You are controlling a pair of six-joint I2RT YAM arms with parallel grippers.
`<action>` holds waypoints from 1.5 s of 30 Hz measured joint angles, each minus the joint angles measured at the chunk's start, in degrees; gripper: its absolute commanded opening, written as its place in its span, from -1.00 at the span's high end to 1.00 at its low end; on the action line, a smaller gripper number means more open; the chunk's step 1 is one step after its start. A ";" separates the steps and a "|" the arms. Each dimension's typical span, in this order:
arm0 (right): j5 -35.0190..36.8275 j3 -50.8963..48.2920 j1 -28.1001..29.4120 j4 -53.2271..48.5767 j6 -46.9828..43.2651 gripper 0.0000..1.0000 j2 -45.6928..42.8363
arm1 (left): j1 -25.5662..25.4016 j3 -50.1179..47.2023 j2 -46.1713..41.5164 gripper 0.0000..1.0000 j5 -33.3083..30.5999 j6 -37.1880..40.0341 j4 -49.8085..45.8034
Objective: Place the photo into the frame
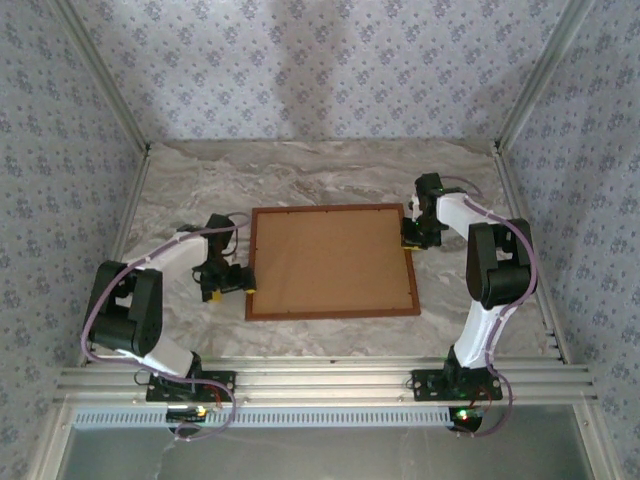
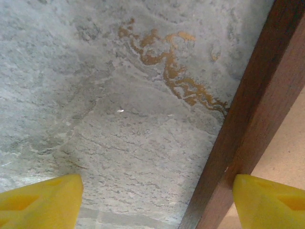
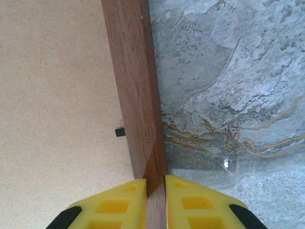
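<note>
One frame [image 1: 333, 314] bar sits pinched in the right gripper [image 3: 156, 191], the left gripper [image 2: 155, 191] open astride the opposite bar; lifting now could twist it loose.

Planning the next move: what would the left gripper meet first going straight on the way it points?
Likely the frame: its wooden bar lies ahead, inside the span of the open left gripper, marble table beside it. Depth is unclear.
</note>
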 measured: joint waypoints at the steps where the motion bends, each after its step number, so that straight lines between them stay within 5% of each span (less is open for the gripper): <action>1: 0.00 -0.04 -0.02 0.04 0.02 0.65 -0.02 | 0.00 0.00 0.00 -0.63 0.00 0.00 0.00; 45: 0.22 -0.31 -0.11 0.83 0.02 0.65 -0.26 | -9.11 3.65 8.09 -0.60 -5.27 -2.69 1.03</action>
